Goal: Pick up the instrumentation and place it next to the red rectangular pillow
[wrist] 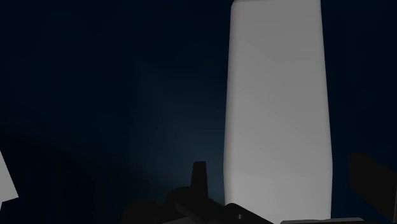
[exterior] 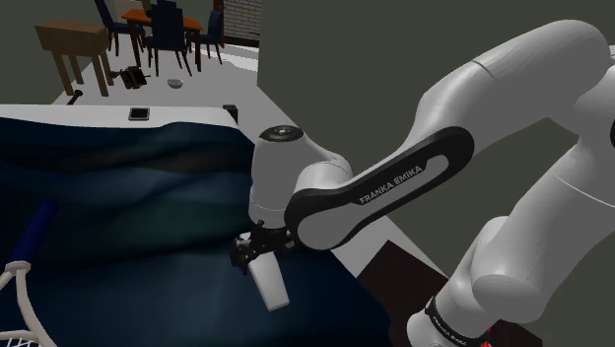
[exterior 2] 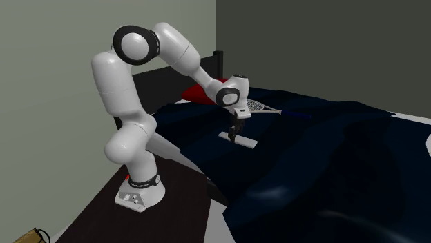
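The instrumentation (exterior 2: pixel 239 141) is a flat white oblong lying on the dark blue bedcover (exterior 2: pixel 324 145). It also appears just under the hand in the shoulder view (exterior: pixel 269 282). My gripper (exterior 2: pixel 235 132) hangs right over it, low to the cover (exterior: pixel 254 252). In the wrist view the white oblong (wrist: pixel 278 108) lies between my two fingers (wrist: pixel 199 175), which stand apart with a gap on each side; the gripper (wrist: pixel 280 168) is open and holds nothing. The red pillow (exterior 2: pixel 196 92) lies behind the arm by the headboard.
A white-strung racket (exterior 2: pixel 263 107) rests on the cover beyond the gripper; its head (exterior: pixel 18 301) sits at the shoulder view's lower left, joined to its dark blue handle (exterior: pixel 39 225). The bed's edge (exterior: pixel 389 251) runs under the forearm. A table and chairs (exterior: pixel 158 30) stand far back.
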